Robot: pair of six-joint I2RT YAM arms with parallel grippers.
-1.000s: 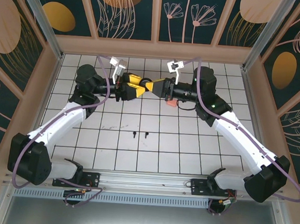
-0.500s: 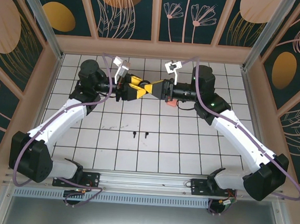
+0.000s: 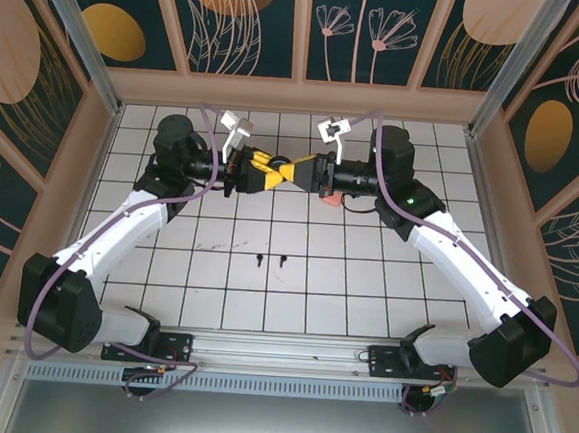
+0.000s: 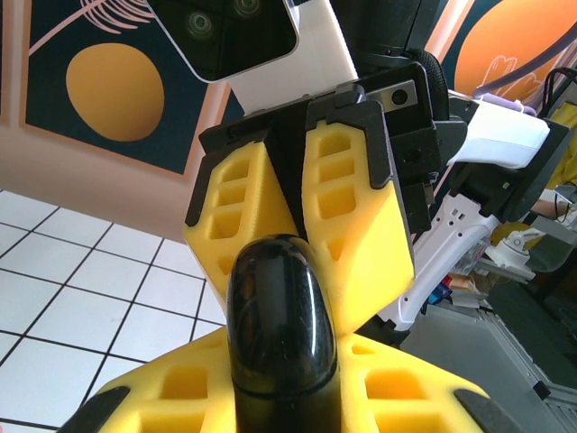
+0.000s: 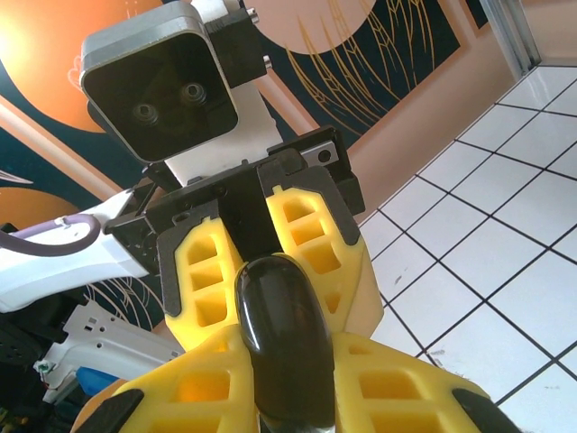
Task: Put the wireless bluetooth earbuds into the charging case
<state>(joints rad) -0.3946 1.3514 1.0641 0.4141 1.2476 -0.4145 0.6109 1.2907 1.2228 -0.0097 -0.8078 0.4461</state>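
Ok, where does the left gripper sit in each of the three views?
Top external: left gripper upper centre, tip to tip with the right gripper.
Left wrist: the gripper along the bottom edge, its yellow fingers flanking the glossy black case.
Right wrist: the gripper at centre, facing the camera, behind the case.
Shared landmark: that case, between both grippers.

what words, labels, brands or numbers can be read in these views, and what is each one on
No readable text anywhere.
Glossy black rounded case: no marking visible.
Grey square camera housing: no label visible.
Two tiny black earbuds on the white gridded table: too small to tell.
Dark floral wall panels: patterns only.
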